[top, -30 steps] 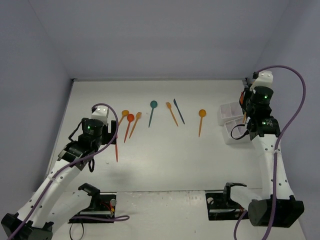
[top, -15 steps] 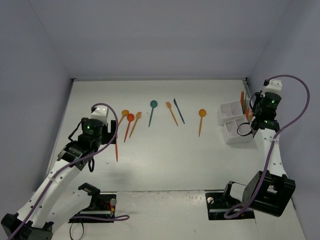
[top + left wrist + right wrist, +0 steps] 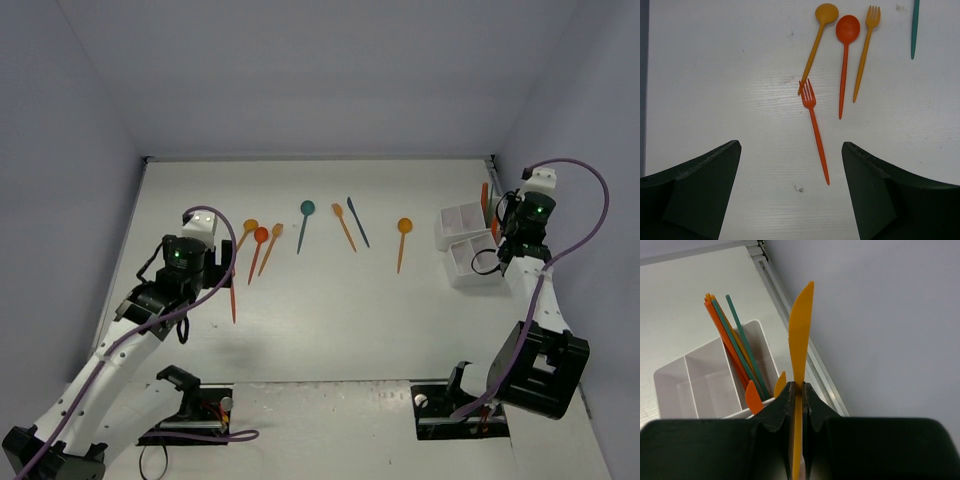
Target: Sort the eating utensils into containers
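Worktop (image 3: 330, 330): white, flat and faintly scuffed, with a metal rail (image 3: 776, 280) along its right edge at the foot of the wall.
Room: plain lavender-grey walls (image 3: 320, 80) close in the left, far and right sides.
Loose utensils: a scattered row lies across the far half. From the left it holds an orange spoon (image 3: 816, 40), a red-orange spoon (image 3: 845, 60) and an orange fork (image 3: 865, 50). Further right are a teal spoon (image 3: 304, 225), two slim pieces lying side by side, and a lone orange spoon (image 3: 402, 245).
Red-orange fork (image 3: 815, 132): it lies apart, nearer the arms, with its tines at the end of the orange spoon's handle.
Organizer (image 3: 705, 385): white, at the worktop's right edge. Orange and teal handles (image 3: 735, 345) lean together in its wall-side compartment.
Left gripper (image 3: 790, 145): its jaws are released and spread wide, hovering above the red-orange fork without touching it.
Right gripper (image 3: 796, 390): its jaws are clenched on an orange knife (image 3: 801, 340), blade outward, over the organizer's wall-side end.
Change: one second ago the right wrist hung over the organizer's near part. It has since swung toward the right wall. The left arm and the loose utensils lie as before.
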Available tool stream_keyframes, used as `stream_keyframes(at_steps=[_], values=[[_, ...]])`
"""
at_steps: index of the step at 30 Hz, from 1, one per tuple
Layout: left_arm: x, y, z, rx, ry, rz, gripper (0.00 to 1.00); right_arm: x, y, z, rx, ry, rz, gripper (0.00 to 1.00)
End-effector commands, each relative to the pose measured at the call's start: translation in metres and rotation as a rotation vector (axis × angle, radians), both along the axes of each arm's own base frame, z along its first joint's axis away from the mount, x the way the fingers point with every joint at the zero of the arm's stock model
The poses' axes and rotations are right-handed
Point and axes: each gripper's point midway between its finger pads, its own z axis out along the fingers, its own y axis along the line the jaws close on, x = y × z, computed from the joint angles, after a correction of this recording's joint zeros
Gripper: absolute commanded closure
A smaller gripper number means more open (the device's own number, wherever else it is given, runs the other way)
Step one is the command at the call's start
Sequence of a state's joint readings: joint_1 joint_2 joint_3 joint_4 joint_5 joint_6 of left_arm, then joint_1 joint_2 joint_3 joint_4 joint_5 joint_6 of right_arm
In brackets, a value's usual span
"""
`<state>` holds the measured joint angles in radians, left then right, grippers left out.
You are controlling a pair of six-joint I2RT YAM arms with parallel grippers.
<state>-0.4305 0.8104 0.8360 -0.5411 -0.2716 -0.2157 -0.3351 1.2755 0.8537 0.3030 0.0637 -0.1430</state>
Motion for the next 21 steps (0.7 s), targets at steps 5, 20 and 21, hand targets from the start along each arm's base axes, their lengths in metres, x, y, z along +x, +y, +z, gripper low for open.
stream_keyframes(at_steps=[5, 20, 21], values=[[0.007, 0.004, 0.018, -0.007, -0.073, 0.022, 0.20, 0.004, -0.016, 0.011, -0.075, -0.080, -0.052, 1.00], [0.003, 0.007, 0.028, -0.019, -0.109, 0.028, 0.20, -0.018, 0.011, 0.018, 0.017, -0.105, -0.037, 0.64], [0.003, 0.007, 0.029, -0.021, -0.111, 0.027, 0.20, -0.018, 0.018, 0.022, 0.029, -0.105, -0.024, 0.62]])
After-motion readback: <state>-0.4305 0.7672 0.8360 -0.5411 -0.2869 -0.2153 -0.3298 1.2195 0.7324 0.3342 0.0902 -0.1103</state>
